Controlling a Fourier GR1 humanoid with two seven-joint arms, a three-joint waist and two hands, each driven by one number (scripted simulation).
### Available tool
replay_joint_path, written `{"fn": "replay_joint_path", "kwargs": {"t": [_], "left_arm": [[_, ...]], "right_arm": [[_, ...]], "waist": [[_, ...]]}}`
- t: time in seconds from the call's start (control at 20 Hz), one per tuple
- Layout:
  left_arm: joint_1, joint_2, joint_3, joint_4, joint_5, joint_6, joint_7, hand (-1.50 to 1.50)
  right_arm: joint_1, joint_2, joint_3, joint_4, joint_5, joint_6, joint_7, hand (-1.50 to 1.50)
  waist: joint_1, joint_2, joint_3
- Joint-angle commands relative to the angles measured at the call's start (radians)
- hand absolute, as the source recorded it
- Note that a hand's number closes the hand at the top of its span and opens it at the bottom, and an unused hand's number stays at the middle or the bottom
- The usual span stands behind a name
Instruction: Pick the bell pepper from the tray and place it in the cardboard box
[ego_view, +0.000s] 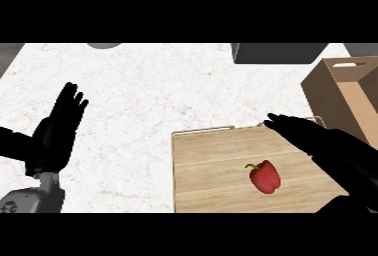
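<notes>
Bell pepper (264, 176) is seen lying on its side on the wooden tray (214, 170), right of the tray's middle, with nothing touching it. Its long axis runs roughly near-to-far, slightly tilted: the stem end is pointed away and left, the blunt end toward the robot. Right hand (328, 145) is held over the tray's far right corner, fingers straight and together, nothing held. The pepper is placed left of that hand and nearer the robot, close but apart. Left hand (57, 131) is parked open, fingers up, at the view's left, well apart from the tray. The right hand is judged the one for the pick. Cardboard box (347, 95) is set by the tray's far right corner, beyond the right hand.
</notes>
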Motion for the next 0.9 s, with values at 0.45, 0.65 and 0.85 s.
{"fn": "replay_joint_path", "kwargs": {"t": [0.45, 0.65, 0.85], "left_arm": [[0.052, -0.050, 0.025, -0.078, -0.047, -0.027, 0.035, 0.00], [0.058, -0.030, 0.054, -0.078, -0.026, -0.064, 0.040, 0.00], [0.018, -0.091, 0.047, 0.071, -0.076, -0.067, -0.086, 0.00]], "right_arm": [[0.048, 0.125, -0.058, 0.093, 0.189, 0.060, -0.150, -1.50], [0.187, 0.145, 0.041, 0.038, 0.321, -0.012, -0.200, -1.50], [0.073, 0.179, -0.017, 0.094, 0.340, 0.048, -0.173, -1.50]], "waist": [[0.001, 0.000, 0.000], [-0.002, -0.001, 0.000], [-0.003, 0.000, 0.000]]}}
